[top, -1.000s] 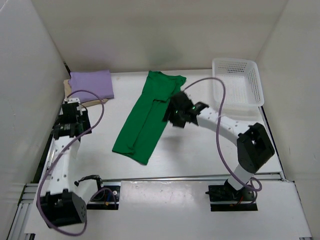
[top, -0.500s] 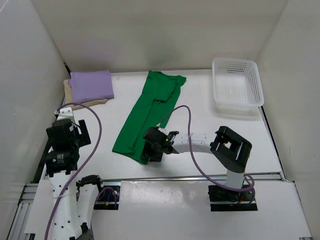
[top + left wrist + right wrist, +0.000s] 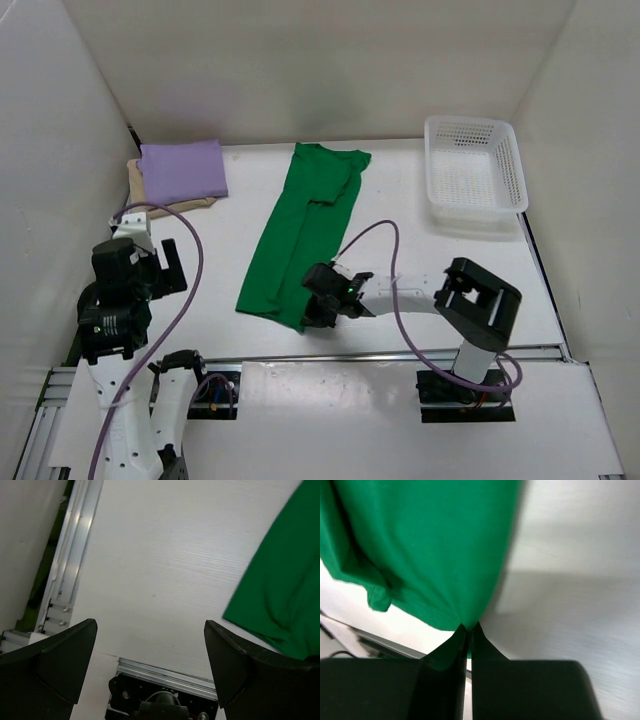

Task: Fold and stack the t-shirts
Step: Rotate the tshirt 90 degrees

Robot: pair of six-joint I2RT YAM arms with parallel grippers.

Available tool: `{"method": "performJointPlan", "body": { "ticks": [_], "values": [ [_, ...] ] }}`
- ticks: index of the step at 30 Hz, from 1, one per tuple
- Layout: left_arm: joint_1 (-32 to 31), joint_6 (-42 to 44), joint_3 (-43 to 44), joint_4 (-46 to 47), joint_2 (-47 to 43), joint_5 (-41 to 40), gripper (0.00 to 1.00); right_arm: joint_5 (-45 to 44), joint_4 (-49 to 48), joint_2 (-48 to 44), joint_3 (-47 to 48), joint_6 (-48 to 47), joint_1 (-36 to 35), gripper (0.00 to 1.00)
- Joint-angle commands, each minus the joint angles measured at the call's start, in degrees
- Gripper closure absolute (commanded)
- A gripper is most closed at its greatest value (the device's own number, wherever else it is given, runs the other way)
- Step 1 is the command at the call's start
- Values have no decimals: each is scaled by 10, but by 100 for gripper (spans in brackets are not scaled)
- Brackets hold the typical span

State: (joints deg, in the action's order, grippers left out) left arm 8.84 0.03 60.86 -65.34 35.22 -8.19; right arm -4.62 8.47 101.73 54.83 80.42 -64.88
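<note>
The bright green t-shirt (image 3: 305, 225) lies folded lengthwise as a long strip down the table's middle, collar end far. My right gripper (image 3: 312, 318) is shut on its near hem corner; the right wrist view shows the green cloth (image 3: 425, 545) pinched between the closed fingers (image 3: 468, 630). A folded light purple t-shirt (image 3: 182, 168) rests on a tan one (image 3: 180, 205) at the far left. My left gripper (image 3: 150, 262) is raised at the left side, open and empty; its view shows bare table between the fingers and a corner of green cloth (image 3: 285, 595) at the right.
A white mesh basket (image 3: 474, 170) stands at the far right. White walls enclose the table on three sides. An aluminium rail (image 3: 380, 355) runs along the near edge, with the arm bases and purple cables on its near side.
My right gripper came from the shirt's upper right down to its near hem corner and closed on it; the near end shifted slightly right. My left arm pulled back toward the base, gripper opened fully.
</note>
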Motion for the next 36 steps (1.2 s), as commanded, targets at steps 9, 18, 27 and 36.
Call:
{"method": "performJointPlan", "body": {
  "ticks": [9, 18, 27, 36],
  "values": [
    [2, 0, 89, 26, 117, 417, 1, 57, -1, -183, -233, -157, 28, 100],
    [-172, 0, 131, 88, 383, 234, 1, 99, 33, -320, -291, -243, 79, 46],
    [-328, 0, -8, 111, 520, 256, 7, 110, 77, -342, -252, -286, 109, 43],
    [-334, 0, -163, 152, 548, 317, 18, 132, 52, -286, -216, -303, 114, 45]
  ]
}}
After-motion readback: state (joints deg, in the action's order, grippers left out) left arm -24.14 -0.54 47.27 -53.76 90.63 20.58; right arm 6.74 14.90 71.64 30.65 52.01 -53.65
